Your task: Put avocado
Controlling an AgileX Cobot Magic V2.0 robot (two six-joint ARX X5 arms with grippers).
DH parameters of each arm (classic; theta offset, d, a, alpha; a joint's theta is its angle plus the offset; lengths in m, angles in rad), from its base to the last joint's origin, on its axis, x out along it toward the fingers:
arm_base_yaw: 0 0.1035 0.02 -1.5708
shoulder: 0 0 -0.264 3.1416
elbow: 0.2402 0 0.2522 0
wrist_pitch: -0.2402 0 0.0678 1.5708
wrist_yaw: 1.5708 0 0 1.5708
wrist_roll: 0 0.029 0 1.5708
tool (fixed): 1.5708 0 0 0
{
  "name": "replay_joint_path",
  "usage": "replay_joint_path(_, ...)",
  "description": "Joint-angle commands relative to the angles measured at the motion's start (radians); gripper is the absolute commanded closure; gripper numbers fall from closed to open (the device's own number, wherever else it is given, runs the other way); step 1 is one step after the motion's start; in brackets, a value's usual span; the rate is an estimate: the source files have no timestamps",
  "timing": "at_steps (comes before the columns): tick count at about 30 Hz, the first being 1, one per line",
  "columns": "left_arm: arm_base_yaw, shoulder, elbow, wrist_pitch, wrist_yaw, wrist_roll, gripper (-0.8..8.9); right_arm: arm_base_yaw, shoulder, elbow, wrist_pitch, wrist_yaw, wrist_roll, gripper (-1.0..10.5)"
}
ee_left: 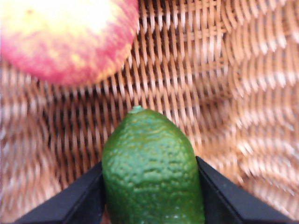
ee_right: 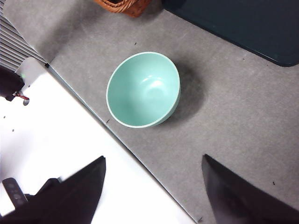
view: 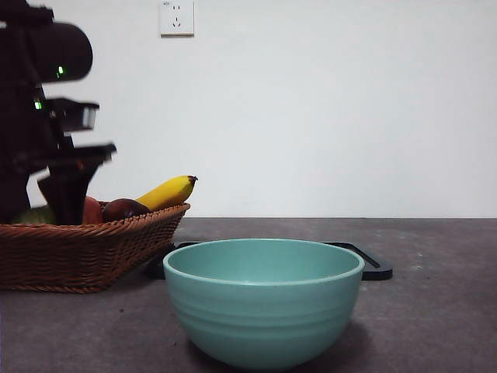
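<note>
Teal bowl (view: 264, 301) sits nearest, lower centre of the front frame, on the grey worktop (view: 435, 311); left pincer (ee_left: 150, 196) at far left is down in the wicker basket (view: 78, 252), jaws clamped on the avocado (ee_left: 152, 170); red-yellow apple (ee_left: 65, 39) near it on the weave; banana (view: 167, 192) pokes over the basket rim; dark tray (view: 373, 264) behind bowl; right pincer (ee_right: 154, 191) hangs high over the worktop, jaws apart, gripping nothing.

- Left end effector (ee_left: 152, 186): arm reaches down at the bench's left side, jaws closed against both flanks of the avocado (ee_left: 152, 168).
- Right end effector (ee_right: 154, 191): held high above the bench's near edge, jaws spread wide, gripping nothing.
</note>
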Motion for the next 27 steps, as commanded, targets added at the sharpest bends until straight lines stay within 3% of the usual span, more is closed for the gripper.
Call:
replay_joint_path(1, -0.013, -0.052, 0.058, -0.020, 0.050, -0.008, 6.06, 0.005, 0.008, 0.019, 0.006, 0.001, 0.011, 6.2)
replay_joint_path(11, -0.146, -0.314, 0.126, -0.131, 0.275, -0.032, 6.06, 0.005, 0.008, 0.019, 0.007, 0.006, 0.011, 6.2)
replay_joint_path(18, -0.341, -0.359, 0.126, -0.159, 0.286, -0.049, 6.06, 0.005, 0.008, 0.019, 0.006, 0.026, 0.011, 6.2)
replay_joint_path(27, -0.539, -0.196, 0.126, -0.079, 0.272, -0.047, 6.06, 0.005, 0.008, 0.019, 0.006, 0.025, 0.011, 6.2)
